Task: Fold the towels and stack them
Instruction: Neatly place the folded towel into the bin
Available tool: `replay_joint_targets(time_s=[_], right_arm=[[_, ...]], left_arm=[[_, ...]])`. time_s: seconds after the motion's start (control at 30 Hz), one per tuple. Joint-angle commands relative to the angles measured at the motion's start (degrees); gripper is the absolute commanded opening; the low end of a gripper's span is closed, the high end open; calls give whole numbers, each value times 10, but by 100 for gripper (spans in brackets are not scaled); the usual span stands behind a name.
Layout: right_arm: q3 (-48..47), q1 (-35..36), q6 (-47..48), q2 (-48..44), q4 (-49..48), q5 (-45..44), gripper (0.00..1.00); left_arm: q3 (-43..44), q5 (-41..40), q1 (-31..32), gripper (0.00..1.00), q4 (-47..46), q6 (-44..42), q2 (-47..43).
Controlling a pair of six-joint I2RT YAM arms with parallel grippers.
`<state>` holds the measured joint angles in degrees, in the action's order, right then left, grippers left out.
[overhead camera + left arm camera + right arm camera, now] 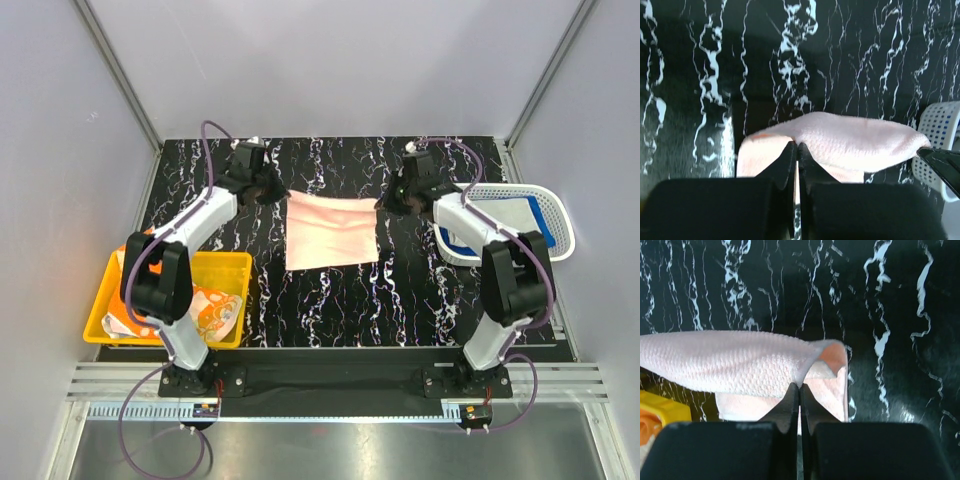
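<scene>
In the top external view, I see the pale pink towel [330,232] on the black marbled table [330,300], slightly toward 12 o'clock from centre. The left gripper [278,192] sits at its 10 o'clock corner and the right gripper [385,203] at its 2 o'clock corner. An orange-and-white towel [215,305] lies in the yellow bin [230,262] at 8 o'clock, and a blue towel [510,212] in the white basket [560,215] at 3 o'clock. In the left wrist view, the left gripper [797,145] has its jaws pinched together on a corner of the pink towel [850,142]. The cloth rises from the grip and sags toward 3 o'clock, where the basket [940,135] shows. In the right wrist view, the right gripper [799,386] is likewise clamped on the opposite corner, and the towel [740,362] runs toward 9 o'clock, with the bin [665,410] at 8 o'clock. I judge the towel light, limp and textured, so it should not slip easily. Corner pinches appear correct for it, since any unsupported span droops.
</scene>
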<state>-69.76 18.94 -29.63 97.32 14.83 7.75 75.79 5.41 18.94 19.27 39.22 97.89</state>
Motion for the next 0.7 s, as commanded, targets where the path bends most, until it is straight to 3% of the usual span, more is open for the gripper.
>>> replay_joint_targets(time_s=[0.0, 0.13, 0.33, 0.67], right_arm=[[-82, -23, 33, 46, 11, 33, 0], [-135, -37, 45, 90, 13, 56, 0], [-178, -41, 67, 134, 13, 73, 0], [-100, -43, 51, 116, -20, 90, 0]], left_arm=[[67, 36, -14, 0, -27, -8, 47], [123, 57, -25, 0, -31, -6, 102], [129, 69, -33, 0, -48, 1, 125], [49, 87, -34, 0, -73, 4, 94]])
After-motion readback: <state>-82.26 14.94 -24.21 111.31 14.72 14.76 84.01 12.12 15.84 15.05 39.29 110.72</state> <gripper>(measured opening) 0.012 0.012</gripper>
